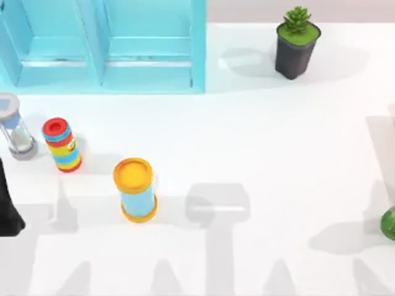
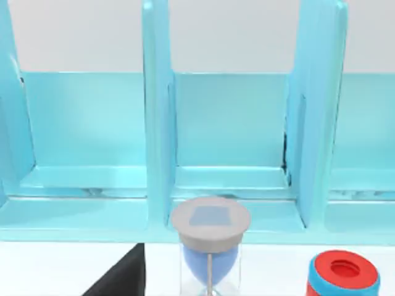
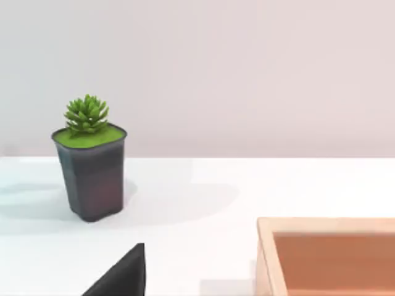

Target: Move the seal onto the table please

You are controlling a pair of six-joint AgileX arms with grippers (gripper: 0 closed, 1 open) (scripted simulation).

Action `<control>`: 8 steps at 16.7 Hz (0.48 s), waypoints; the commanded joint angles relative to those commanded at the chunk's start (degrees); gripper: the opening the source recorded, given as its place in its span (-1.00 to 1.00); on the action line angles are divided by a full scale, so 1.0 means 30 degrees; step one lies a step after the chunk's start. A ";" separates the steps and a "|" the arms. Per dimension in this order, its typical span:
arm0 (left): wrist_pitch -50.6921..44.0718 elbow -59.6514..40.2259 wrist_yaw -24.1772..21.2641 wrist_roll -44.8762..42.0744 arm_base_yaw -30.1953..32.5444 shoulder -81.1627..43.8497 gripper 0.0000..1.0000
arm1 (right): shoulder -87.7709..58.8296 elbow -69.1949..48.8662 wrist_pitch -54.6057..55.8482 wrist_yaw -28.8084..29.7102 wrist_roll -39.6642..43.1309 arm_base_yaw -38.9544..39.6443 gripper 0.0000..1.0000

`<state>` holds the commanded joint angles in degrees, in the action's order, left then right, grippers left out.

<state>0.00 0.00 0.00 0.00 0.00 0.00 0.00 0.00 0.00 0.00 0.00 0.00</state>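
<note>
The seal is out of view. The white table spreads across the top view. At its left edge a black part of my left arm reaches in, beside an hourglass. In the left wrist view a dark piece of my left gripper shows low down, facing the hourglass and the light-blue shelf unit. A dark piece of my right gripper shows in the right wrist view, facing a potted succulent.
The shelf unit stands at the back left. A red-topped striped cylinder and a yellow-topped light-blue cylinder stand in front of it. The potted succulent is back right; a green object sits at the right edge. A tan open box lies near my right gripper.
</note>
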 joint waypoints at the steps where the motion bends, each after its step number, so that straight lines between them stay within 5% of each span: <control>1: 0.0000 0.0000 0.0000 0.0000 0.0000 0.0000 1.00 | 0.0000 0.0000 0.0000 0.0000 0.0000 0.0000 1.00; 8: 0.0000 0.0000 0.0000 0.0000 0.0000 0.0000 1.00 | -0.3914 -0.3285 -0.2951 0.0006 0.1199 -0.1237 1.00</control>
<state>0.00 0.00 0.00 0.00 0.00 0.00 -11.74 -9.85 -8.85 0.02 3.60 -3.71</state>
